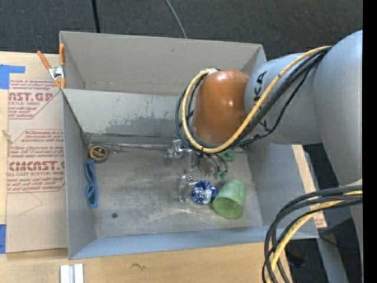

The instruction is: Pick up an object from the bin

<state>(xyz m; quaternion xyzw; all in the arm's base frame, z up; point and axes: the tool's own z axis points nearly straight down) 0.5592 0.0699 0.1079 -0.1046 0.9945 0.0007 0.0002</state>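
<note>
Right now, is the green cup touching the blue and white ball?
Touching. In the camera view the green cup lies with its rim against the blue and white ball, with no gap showing between them.

Red print on the flat brown cardboard sheet (29,134) left of the grey metal bin (147,58) reads, cut off, "AST.G", "CAST.C" and "LL-CAST ACRYLIC SHE"; its smaller lines are illegible.
</note>
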